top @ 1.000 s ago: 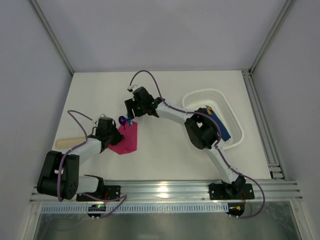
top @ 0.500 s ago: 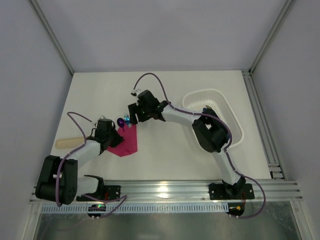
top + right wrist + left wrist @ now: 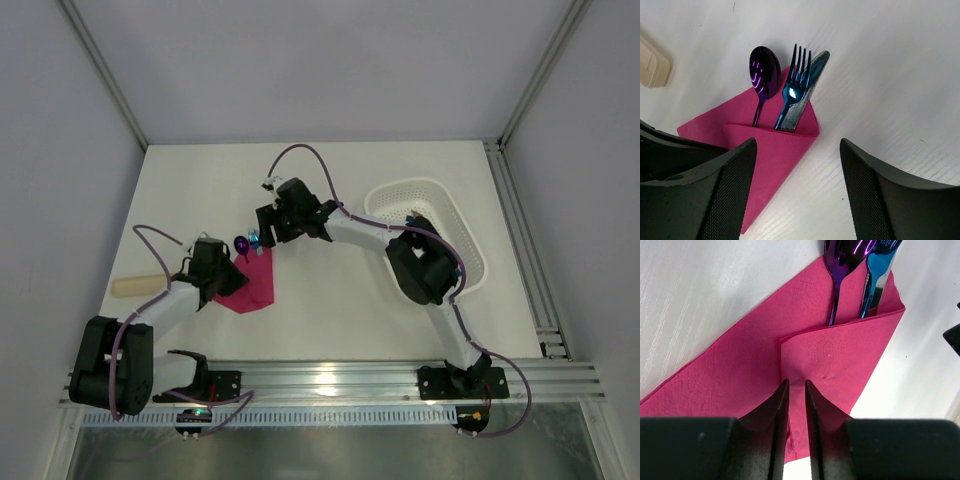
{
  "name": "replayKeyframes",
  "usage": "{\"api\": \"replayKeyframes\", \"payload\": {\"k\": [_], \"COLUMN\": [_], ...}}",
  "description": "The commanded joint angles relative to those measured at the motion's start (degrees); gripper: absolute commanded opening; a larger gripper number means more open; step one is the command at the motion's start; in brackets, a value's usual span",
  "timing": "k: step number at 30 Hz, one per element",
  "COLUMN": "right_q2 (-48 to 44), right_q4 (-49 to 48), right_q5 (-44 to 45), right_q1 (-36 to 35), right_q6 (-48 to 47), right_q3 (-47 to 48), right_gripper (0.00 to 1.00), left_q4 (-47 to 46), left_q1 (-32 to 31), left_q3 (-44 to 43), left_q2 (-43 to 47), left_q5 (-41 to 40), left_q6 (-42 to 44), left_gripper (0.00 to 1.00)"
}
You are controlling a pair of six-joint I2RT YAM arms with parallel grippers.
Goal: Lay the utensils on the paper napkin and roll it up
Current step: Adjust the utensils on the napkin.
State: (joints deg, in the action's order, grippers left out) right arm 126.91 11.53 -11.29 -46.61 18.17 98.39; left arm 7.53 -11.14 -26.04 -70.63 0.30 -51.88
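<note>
The magenta paper napkin (image 3: 252,287) lies folded on the table, one flap turned over the handles of the utensils (image 3: 247,242). In the right wrist view the purple spoon (image 3: 764,70), the bluish fork (image 3: 794,85) and a knife (image 3: 812,75) stick out of the napkin (image 3: 780,150). My left gripper (image 3: 226,276) has its tips low over the flap (image 3: 840,355); the jaws stand all but closed (image 3: 796,383), with a thin slit and nothing pinched. My right gripper (image 3: 262,234) hovers wide open (image 3: 797,145) and empty just beyond the utensil heads.
A pale beige flat stick (image 3: 135,285) lies left of the napkin and shows in the right wrist view (image 3: 652,62). A white perforated basket (image 3: 400,188) stands at the right, partly covered by the right arm. A metal rail runs along the near edge.
My right gripper has shifted slightly nearer. My left gripper has shifted slightly nearer. The napkin and utensils have stayed put.
</note>
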Motion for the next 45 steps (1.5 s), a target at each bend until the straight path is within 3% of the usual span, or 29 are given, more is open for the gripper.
{"api": "replayKeyframes", "payload": {"k": [1, 7, 16, 24, 31, 37, 38, 45], "right_q2": [-1.76, -0.44, 0.18, 0.79, 2.11, 2.73, 2.90, 3.69], "right_q4": [-2.04, -1.33, -1.51, -1.42, -0.81, -1.68, -1.69, -0.89], "right_q5": [-1.89, -3.47, -4.79, -6.29, -6.20, -6.90, -7.08, -7.52], "right_q1": [0.20, 0.29, 0.38, 0.82, 0.91, 0.91, 0.99, 0.91], "right_q6": [-0.25, -0.07, 0.37, 0.72, 0.46, -0.07, 0.02, -0.24], "right_q3": [1.10, 2.25, 1.81, 2.86, 5.23, 6.82, 7.08, 8.57], "right_gripper": [0.71, 0.71, 0.71, 0.71, 0.70, 0.66, 0.66, 0.63], "left_q4": [1.52, 4.94, 6.00, 3.46, 0.65, -0.67, -0.94, -0.59], "left_q1": [0.24, 0.24, 0.24, 0.32, 0.33, 0.24, 0.24, 0.24], "left_q3": [-1.38, -1.99, -3.14, -4.89, -4.98, -4.81, -4.89, -4.55], "left_q2": [0.49, 3.03, 3.83, -0.81, -2.93, -3.11, -3.11, -1.71], "left_q5": [-2.23, -5.91, -8.55, -9.52, -10.49, -10.14, -10.05, -8.74], "left_q6": [0.81, 0.90, 0.90, 1.60, 1.78, 2.74, 3.09, 3.80], "left_gripper": [0.23, 0.35, 0.40, 0.38, 0.27, 0.07, 0.00, 0.00]}}
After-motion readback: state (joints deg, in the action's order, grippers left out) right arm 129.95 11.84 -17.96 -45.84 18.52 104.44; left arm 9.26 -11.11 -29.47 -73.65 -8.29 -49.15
